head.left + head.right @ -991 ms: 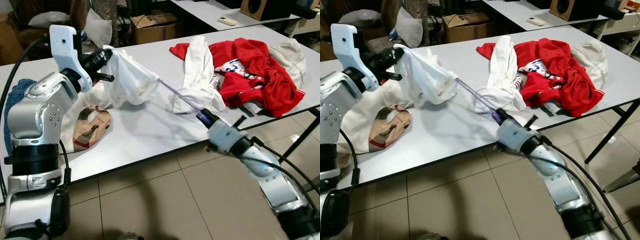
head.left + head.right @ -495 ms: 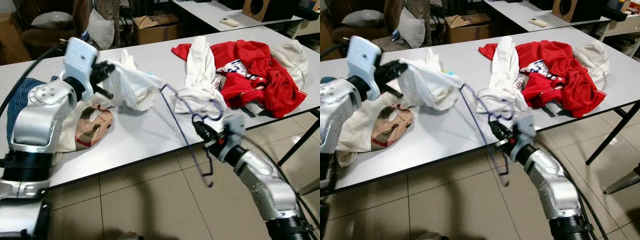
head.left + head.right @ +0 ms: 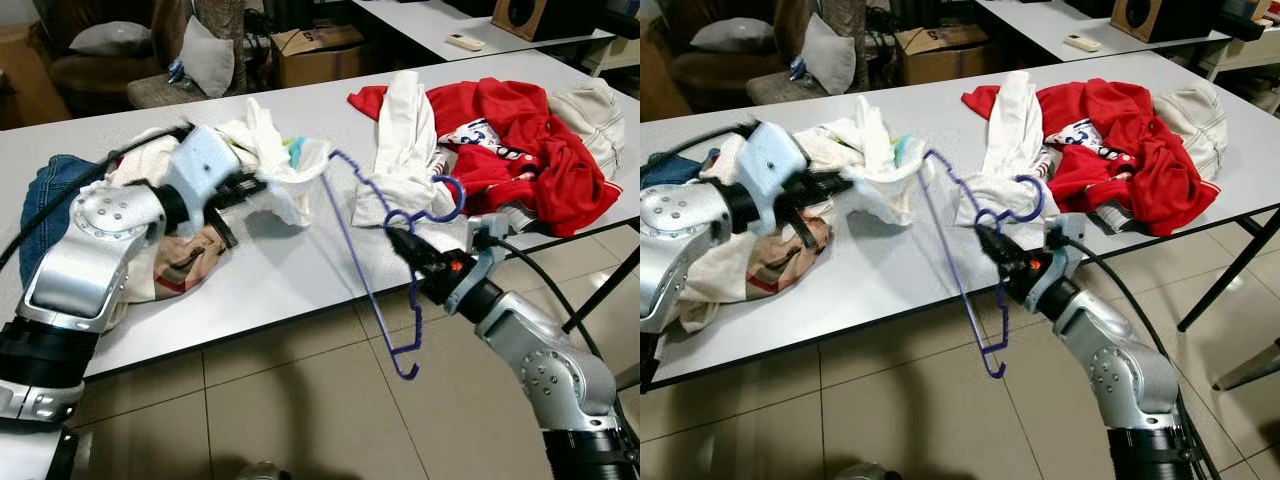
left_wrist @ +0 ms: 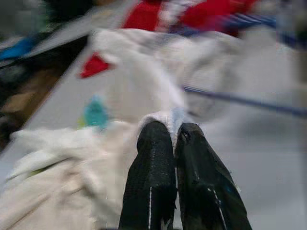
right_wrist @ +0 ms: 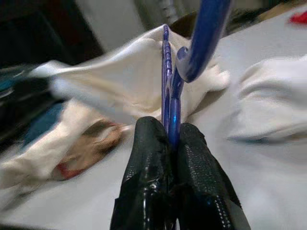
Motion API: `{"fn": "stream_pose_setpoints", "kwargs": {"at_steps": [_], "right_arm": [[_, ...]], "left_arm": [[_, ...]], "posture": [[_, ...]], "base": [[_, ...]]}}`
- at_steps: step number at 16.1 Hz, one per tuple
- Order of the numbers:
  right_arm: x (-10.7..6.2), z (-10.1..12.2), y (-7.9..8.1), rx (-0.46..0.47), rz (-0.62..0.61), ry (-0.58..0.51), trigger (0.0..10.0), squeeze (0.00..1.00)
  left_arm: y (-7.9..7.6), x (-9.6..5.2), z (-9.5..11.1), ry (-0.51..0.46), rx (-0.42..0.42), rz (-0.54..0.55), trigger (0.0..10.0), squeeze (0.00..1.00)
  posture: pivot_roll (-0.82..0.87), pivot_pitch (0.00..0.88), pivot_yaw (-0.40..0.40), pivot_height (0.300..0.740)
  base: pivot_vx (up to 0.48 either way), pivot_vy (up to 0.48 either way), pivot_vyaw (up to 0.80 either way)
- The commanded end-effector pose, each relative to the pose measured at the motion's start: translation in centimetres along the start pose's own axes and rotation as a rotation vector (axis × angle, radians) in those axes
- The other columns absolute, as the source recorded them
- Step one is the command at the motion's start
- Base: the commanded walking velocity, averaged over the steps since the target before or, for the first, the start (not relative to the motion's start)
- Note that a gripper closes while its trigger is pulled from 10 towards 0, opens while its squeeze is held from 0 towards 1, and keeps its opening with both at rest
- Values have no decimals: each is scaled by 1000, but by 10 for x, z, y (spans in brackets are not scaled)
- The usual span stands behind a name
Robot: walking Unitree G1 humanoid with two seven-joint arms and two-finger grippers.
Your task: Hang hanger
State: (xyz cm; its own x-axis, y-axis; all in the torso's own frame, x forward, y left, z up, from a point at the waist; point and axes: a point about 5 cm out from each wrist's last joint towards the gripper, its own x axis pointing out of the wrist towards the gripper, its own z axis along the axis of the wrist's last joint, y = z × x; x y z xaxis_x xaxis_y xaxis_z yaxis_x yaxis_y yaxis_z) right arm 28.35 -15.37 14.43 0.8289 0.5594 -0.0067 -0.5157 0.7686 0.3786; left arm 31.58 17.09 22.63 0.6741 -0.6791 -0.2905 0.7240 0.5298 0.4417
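grey table (image 3: 290,265) strewn with clothes over a tiled floor. since a second ago the blue hanger (image 3: 372,262) has kept one end in the white garment (image 3: 268,165) and tipped upright at the table's front edge, its lower end hanging below the edge; the right hand (image 3: 403,243) pinches it near the hook. the left hand (image 3: 262,186), lower now, seems clamped on a fold of that garment, though the wrist view is blurred. no writing is legible.
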Motion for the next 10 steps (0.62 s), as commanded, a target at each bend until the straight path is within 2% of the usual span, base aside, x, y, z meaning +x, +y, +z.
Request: {"fn": "stream_pose_setpoints", "kwargs": {"at_steps": [1,2,3,4,5,6,7,8,10], "right_arm": [[3,16,2,-100,-20,-44,10000,0],[4,7,4,-337,-21,89,10000,0],[-1,-14,0,-614,7,331,10000,0],[-16,-38,-13,-814,35,609,10000,0],[-24,-45,-17,-844,41,685,10000,0],[-30,-47,-23,-833,5,721,10000,0],[-31,-47,-25,-837,-8,722,10000,0],[-34,-47,-29,-891,-23,738,10000,0],[-24,-35,-21,-898,-27,580,10000,0]], "left_arm": [[-5,1,0,3,19,-41,0,0],[8,6,7,-55,-1,72,0,0],[30,8,20,-154,-35,228,0,0],[60,1,44,-314,-124,410,0,0],[73,-4,55,-391,-168,474,0,0],[88,-13,72,-499,-226,529,0,0],[91,-16,76,-529,-241,536,0,0],[93,-17,76,-548,-255,535,0,0],[82,-7,57,-452,-228,489,0,0]], "posture": [[7,0,85,740],[1,0,81,740],[1,0,81,740],[0,0,75,740],[0,0,75,740],[-4,0,84,740],[-4,0,84,740],[-7,0,89,740],[-8,0,97,740]], "base": [[0,0,0],[0,0,0],[0,0,0],[0,0,0],[0,0,0],[0,0,0],[0,0,0],[0,0,0],[0,0,0]]}}
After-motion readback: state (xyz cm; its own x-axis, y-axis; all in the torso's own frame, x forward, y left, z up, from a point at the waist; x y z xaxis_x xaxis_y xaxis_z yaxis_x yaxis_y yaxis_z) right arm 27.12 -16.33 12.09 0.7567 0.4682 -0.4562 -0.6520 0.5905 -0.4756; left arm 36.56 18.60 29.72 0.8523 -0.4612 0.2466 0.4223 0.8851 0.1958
